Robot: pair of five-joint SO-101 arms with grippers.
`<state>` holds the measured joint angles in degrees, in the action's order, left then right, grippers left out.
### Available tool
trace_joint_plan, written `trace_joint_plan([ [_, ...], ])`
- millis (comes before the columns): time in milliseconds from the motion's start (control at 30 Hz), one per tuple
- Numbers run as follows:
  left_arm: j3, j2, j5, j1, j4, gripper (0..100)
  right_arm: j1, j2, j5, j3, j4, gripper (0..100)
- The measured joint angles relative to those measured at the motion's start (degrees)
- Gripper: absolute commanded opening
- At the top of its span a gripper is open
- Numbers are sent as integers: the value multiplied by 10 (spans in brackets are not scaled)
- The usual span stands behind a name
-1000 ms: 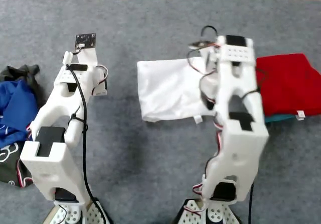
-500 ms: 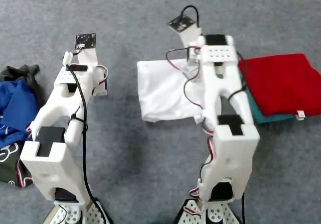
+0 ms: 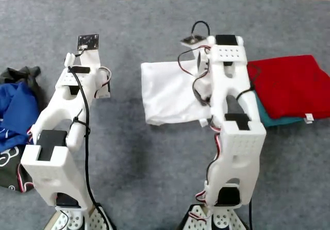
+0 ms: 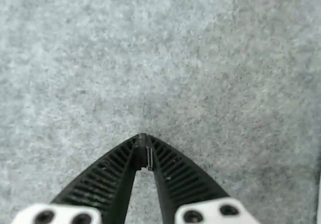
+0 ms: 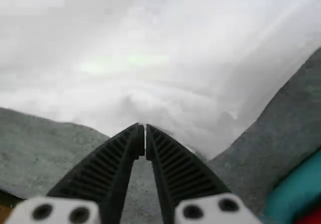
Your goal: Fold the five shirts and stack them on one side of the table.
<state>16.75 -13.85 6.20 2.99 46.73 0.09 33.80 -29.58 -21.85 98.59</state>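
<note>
Jaws meet tip to tip on both arms, with nothing visibly between them.
High view: folded white cotton shirt [image 3: 165, 91], smooth, at centre of grey felt surface [image 3: 144, 34]; folded red shirt [image 3: 289, 83] on teal shirt [image 3: 270, 117] at 3 o'clock; unfolded blue and black heap [image 3: 15, 111] at 9 o'clock.
Left wrist view: left jaws over bare surface.
Right wrist view: right jaws at the white shirt's wrinkled edge.
Judged step: smoothing the white shirt. The next move calls for opening, pinching the hem and carrying it to 3 o'clock.
</note>
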Motion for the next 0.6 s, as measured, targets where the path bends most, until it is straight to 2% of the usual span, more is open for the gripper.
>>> trace_joint_plan([
  [233,2,0,0,0,0,30,71,-17,-25,88,15,14],
  [400,2,0,0,0,0,30,76,-73,-40,113,-11,15],
  [467,2,0,0,0,0,30,55,-84,-25,93,-49,15],
  [600,4,0,0,0,0,30,-7,-80,71,37,-164,15],
])
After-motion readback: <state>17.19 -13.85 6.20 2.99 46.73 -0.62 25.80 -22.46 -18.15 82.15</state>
